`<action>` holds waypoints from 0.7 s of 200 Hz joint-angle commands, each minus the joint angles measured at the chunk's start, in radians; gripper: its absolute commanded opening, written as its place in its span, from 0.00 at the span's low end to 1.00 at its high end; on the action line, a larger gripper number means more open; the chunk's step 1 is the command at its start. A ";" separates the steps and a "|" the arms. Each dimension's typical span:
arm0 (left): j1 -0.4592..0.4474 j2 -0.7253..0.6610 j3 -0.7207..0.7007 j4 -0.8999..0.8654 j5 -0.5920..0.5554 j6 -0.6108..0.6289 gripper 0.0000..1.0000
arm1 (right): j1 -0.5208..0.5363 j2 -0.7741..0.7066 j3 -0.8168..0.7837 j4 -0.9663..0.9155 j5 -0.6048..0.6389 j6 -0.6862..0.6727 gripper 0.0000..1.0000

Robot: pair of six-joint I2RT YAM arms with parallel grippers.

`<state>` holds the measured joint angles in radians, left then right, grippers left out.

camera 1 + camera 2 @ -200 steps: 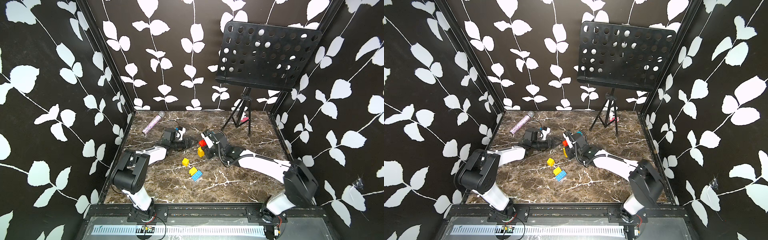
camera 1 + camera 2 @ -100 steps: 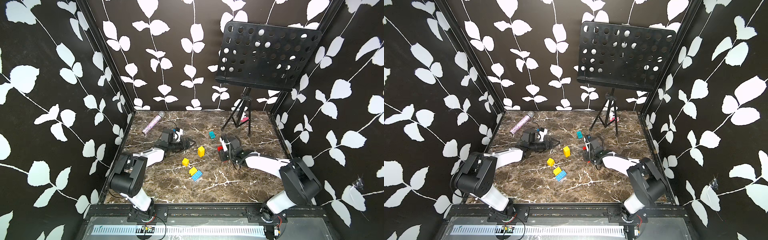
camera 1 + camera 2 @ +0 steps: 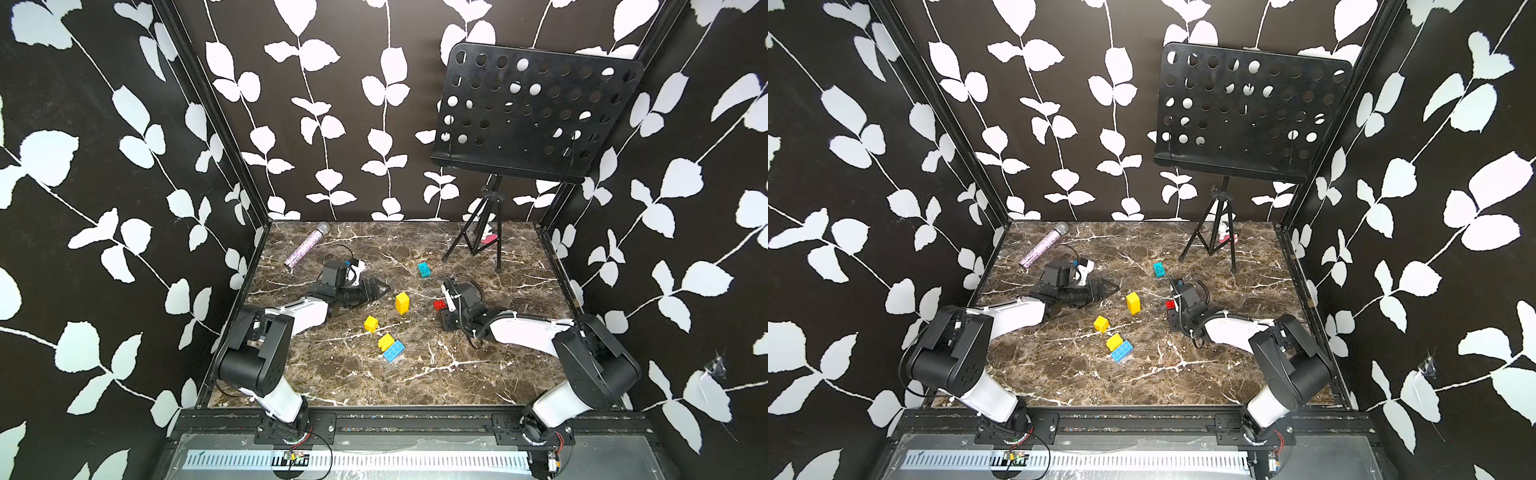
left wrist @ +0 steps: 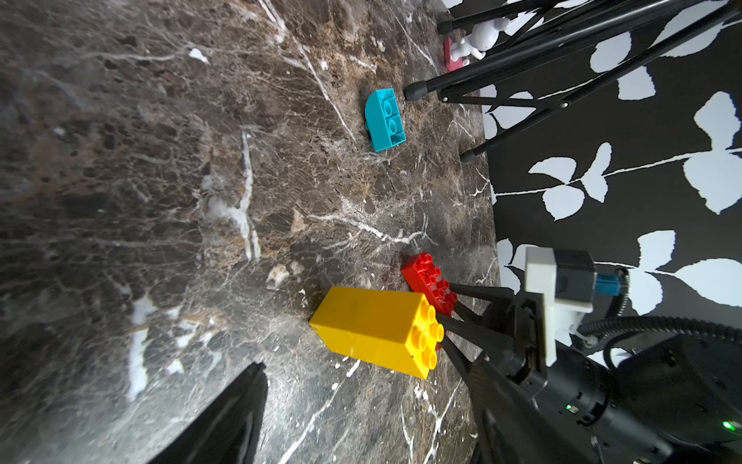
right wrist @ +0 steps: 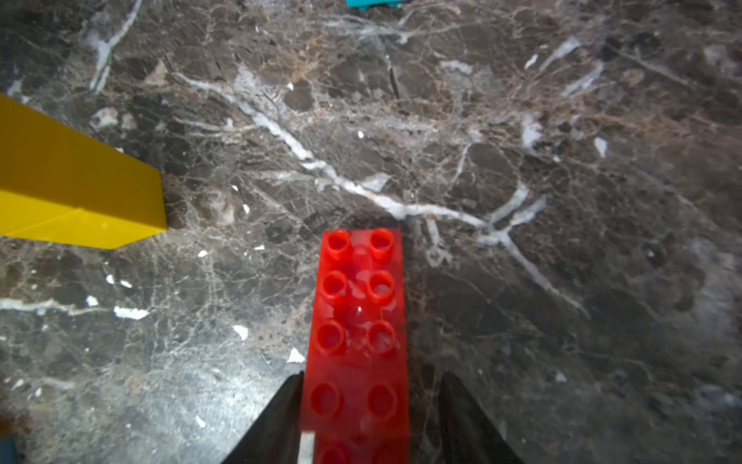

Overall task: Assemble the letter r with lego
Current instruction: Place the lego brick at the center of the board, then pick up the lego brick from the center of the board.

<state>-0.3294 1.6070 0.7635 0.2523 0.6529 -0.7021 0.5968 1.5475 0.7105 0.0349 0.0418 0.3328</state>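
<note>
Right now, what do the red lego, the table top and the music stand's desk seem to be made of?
Red lego: moulded plastic, glossy and slightly translucent; its smooth studs catch highlights.
Table top: looks like polished brown marble with white veins, but it could also be a printed laminate.
Music stand's desk: probably sheet metal with a matte black finish; it is thin, with punched round holes.

- Red brick (image 5: 357,321): near end runs off the right wrist frame, between the right hand's (image 5: 371,377) jaws.
- Tall yellow brick (image 5: 72,193): one end only shows there.
- Teal brick (image 5: 371,3): a bare sliver at that frame's edge.
- Left hand (image 3: 380,287): its wrist view catches two blurred fingers (image 4: 229,418).
</note>
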 commanded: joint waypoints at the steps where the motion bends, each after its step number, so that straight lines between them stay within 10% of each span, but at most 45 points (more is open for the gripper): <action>1: 0.006 -0.035 -0.010 0.001 -0.001 0.016 0.81 | 0.004 -0.066 0.015 -0.009 0.024 -0.004 0.54; 140: 0.006 -0.010 -0.026 0.028 0.011 0.011 0.80 | 0.003 0.128 0.211 -0.118 0.007 -0.094 0.49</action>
<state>-0.3283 1.6070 0.7471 0.2619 0.6540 -0.7025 0.5968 1.6608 0.8871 -0.0650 0.0376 0.2604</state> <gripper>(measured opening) 0.805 0.493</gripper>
